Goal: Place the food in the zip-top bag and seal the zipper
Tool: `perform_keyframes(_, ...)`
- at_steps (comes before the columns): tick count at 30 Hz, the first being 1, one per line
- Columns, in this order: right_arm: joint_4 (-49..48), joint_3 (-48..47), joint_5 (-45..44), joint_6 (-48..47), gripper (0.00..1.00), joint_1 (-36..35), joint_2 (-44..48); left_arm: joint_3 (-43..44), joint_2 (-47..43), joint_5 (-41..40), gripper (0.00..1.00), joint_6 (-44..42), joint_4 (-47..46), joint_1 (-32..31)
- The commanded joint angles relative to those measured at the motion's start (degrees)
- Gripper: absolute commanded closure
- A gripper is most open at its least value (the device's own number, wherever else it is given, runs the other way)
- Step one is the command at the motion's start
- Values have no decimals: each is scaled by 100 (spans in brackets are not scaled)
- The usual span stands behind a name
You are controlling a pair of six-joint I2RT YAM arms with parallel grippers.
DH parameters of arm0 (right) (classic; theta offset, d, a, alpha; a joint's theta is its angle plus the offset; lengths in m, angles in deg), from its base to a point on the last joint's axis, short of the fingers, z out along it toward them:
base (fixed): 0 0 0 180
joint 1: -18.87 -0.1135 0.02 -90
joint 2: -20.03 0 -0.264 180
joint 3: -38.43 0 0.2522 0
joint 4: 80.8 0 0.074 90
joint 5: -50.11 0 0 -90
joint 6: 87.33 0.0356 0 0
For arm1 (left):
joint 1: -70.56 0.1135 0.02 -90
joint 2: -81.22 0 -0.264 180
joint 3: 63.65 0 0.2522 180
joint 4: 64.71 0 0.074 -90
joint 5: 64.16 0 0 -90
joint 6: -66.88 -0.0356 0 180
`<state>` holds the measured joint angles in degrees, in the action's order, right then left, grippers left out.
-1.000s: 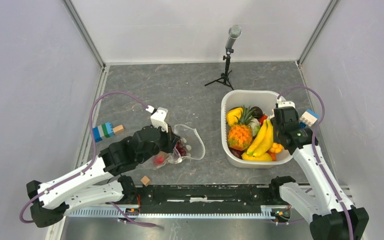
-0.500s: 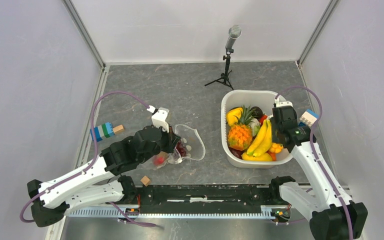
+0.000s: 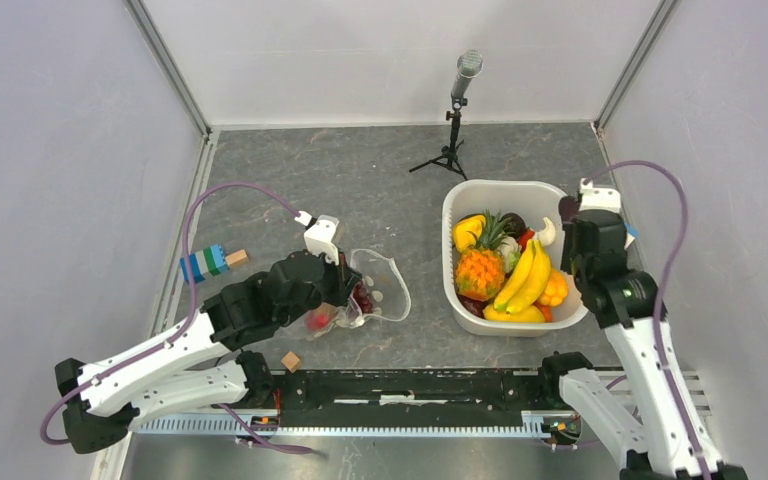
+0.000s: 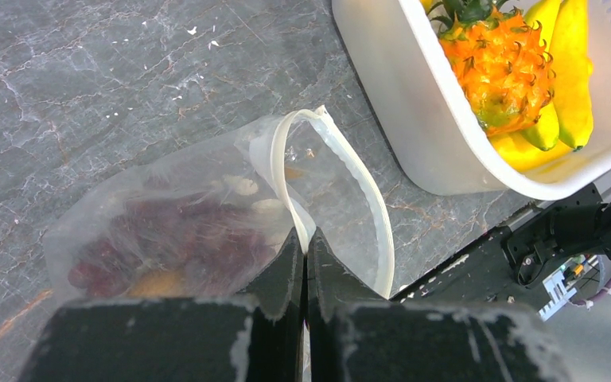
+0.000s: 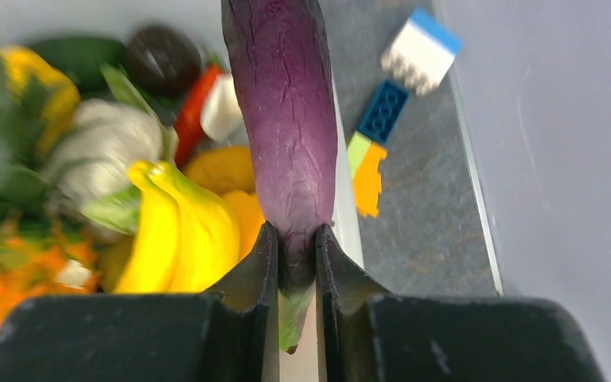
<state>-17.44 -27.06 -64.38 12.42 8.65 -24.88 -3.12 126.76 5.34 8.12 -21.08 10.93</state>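
Your right gripper (image 5: 290, 239) is pinched tight on the green stem end of a purple eggplant (image 5: 282, 119), above the right rim of the white basket (image 3: 457, 205), which holds the pineapple (image 3: 480, 272) and bananas (image 3: 526, 278). Your left gripper (image 4: 304, 243) is clamped on the zipper (image 4: 362, 187) of the zip-top bag (image 4: 127, 187), which lies left of centre in the top view.

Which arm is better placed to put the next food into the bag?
Right. The right gripper holds a purple eggplant by the white basket; the left gripper pinches the zipper of the zip-top bag, whose mouth stands open.
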Motion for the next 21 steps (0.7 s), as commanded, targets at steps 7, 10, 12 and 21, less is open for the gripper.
perform_keyframes(7,-1817,-116,3924,-41,92,24,873,44,118,-19,98,-79,-303,6)
perform_keyframes(10,-2484,358,5412,187,92,20,911,57,148,-19,98,-65,-306,12)
perform_keyframes(12,-2491,487,5739,65,92,5,819,61,166,-16,98,-40,-323,5)
perform_keyframes(21,-1527,315,6068,-835,92,-678,411,165,354,19,98,-26,-385,9)
